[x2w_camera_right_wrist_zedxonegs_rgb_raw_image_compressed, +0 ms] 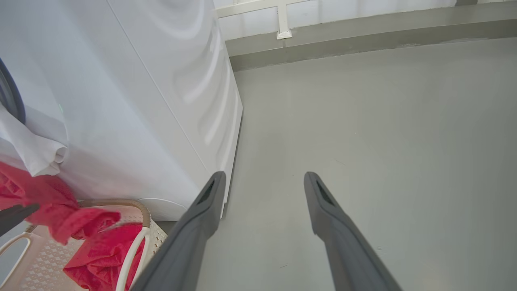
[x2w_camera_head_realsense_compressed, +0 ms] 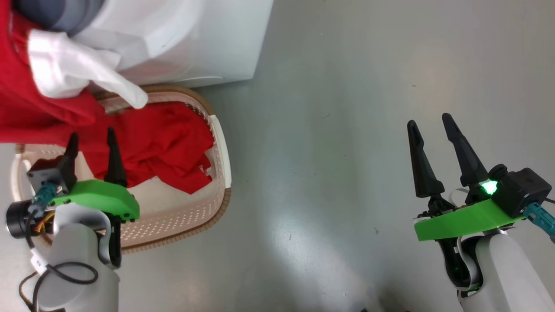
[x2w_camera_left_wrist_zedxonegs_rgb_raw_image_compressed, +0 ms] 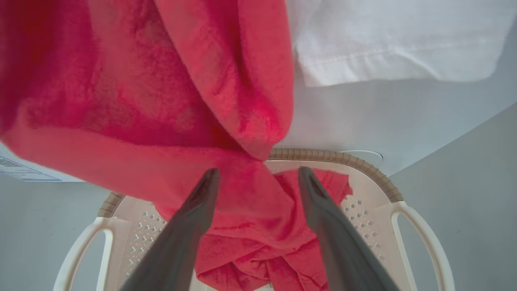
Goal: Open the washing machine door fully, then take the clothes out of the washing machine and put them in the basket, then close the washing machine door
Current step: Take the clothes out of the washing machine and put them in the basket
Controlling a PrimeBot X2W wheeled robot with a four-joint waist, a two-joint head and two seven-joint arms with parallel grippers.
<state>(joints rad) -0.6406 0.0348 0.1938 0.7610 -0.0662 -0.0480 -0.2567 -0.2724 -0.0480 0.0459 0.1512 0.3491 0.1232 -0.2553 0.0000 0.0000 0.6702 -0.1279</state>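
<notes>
Hovering my left hand (x2w_camera_head_realsense_compressed: 92,132), spread open, over the basket (x2w_camera_head_realsense_compressed: 221,143) so clothes (x2w_camera_head_realsense_compressed: 160,138) trailing from the washing machine (x2w_camera_head_realsense_compressed: 195,39) at 11 o'clock drop in; right hand (x2w_camera_head_realsense_compressed: 429,120) open, parked clear at 3 o'clock.

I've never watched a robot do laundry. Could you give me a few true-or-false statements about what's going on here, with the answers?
1. Red clothes lie in the basket. True.
2. The right gripper holds a garment. False: its fingers are spread over bare floor, gripping nothing.
3. The left gripper hangs over the basket with its fingers apart. True.
4. The basket stands far from the washing machine. False: it sits right at the machine's base.
5. All the laundry is in the basket. False: a red garment with a white sleeve hangs down from the machine toward the basket.
</notes>
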